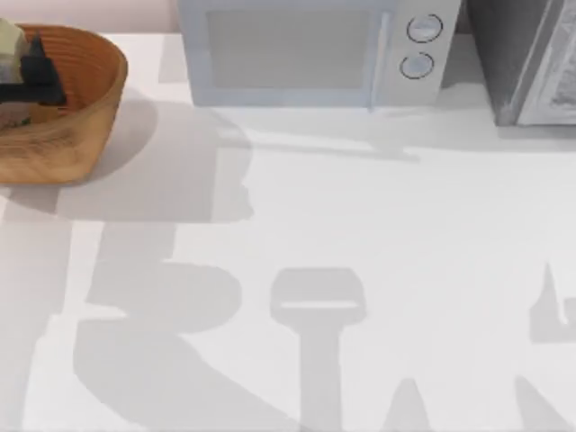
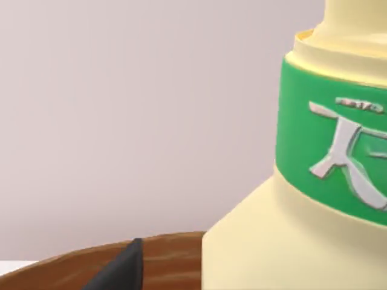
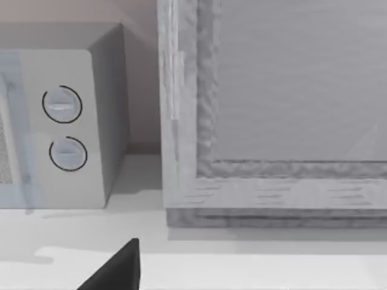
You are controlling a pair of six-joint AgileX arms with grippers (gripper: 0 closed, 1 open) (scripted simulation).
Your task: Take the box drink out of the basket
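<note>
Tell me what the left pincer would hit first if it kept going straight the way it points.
Most likely the box drink: in the left wrist view it stands close ahead, above the basket rim. From above, the left pincer sits over the basket beside it.

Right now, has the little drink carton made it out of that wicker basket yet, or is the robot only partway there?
Partway. Already done: the left gripper has reached the box drink, dark over the basket at the table's far left. Now: the left wrist view shows the drink very close, above the basket's brown rim, but not yet gripped. Left: gripping it, carrying it clear and setting it on the table.
</note>
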